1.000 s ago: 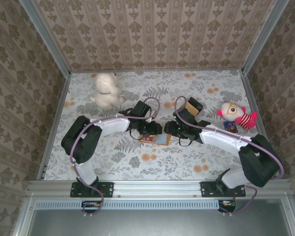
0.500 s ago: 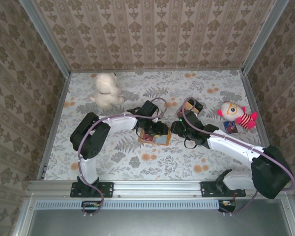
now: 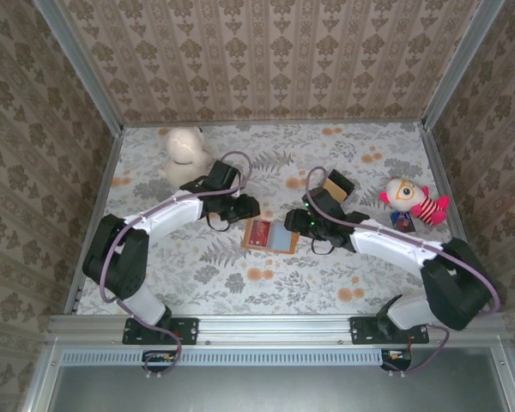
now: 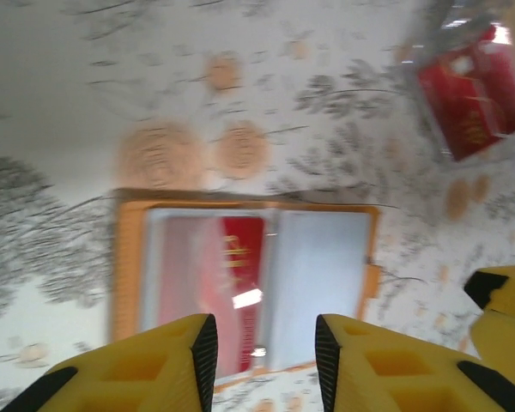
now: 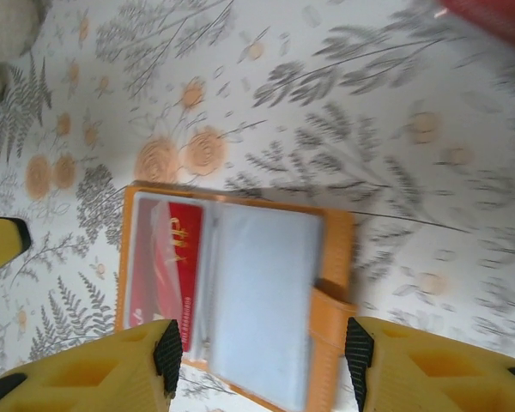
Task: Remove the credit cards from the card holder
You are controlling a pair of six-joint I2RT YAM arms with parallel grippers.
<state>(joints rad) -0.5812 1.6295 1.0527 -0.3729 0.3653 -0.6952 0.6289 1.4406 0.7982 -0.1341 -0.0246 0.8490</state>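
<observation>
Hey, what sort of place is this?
Probably a robot test booth, not a home: wallpapered panels in a metal frame, a floral tabletop, two arms bolted to a rail.

bare table [image 3: 240, 283] nearside of card holder [image 3: 271, 236]

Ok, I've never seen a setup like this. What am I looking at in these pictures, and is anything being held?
Two robot arms stand at the near edge of a flower-patterned table. One picture looks down from above; the other two come from a camera on each wrist, so the yellow blocks there are that arm's own fingers. An open orange-tan card holder lies between the grippers, a red credit card in its left pocket. Farther back sit a white plush toy, a brown box and a colourful plush doll. The left gripper and right gripper are both open, holding nothing.
</observation>
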